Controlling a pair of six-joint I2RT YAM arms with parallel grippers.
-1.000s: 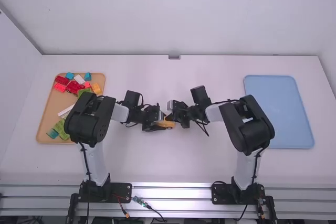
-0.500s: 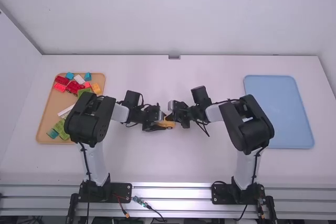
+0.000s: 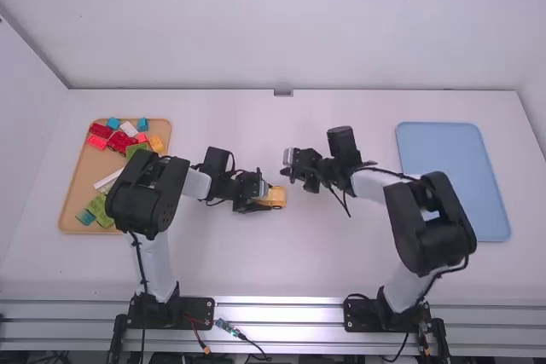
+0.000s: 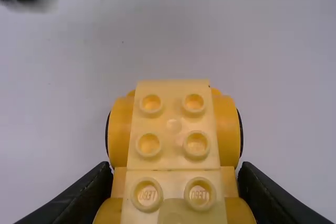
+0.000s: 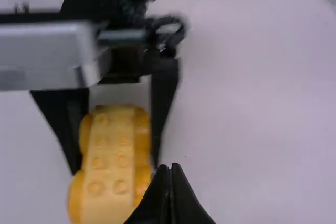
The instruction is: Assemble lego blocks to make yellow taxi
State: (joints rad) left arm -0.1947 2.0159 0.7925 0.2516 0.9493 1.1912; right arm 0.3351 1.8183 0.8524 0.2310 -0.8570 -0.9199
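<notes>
1. The tan tray (image 3: 85,178) is lying at the table's (image 3: 256,270) left side, partly behind the left arm; it is holding red blocks (image 3: 101,130), teal blocks (image 3: 113,124), white blocks (image 3: 128,129), green blocks (image 3: 136,150) and a yellow block (image 3: 157,143).
2. The reds are sitting toward the tray's far end, while teal and green pieces are lying at both its far and near ends.
3. The blue tray (image 3: 452,181) is lying at the right.
4. The left claw (image 3: 261,197) is grasping the yellow car (image 4: 175,153) by its sides, between the trays.
5. The right claw (image 3: 286,167) is hovering near the car, apart from it, its fingertips pressing together.
</notes>
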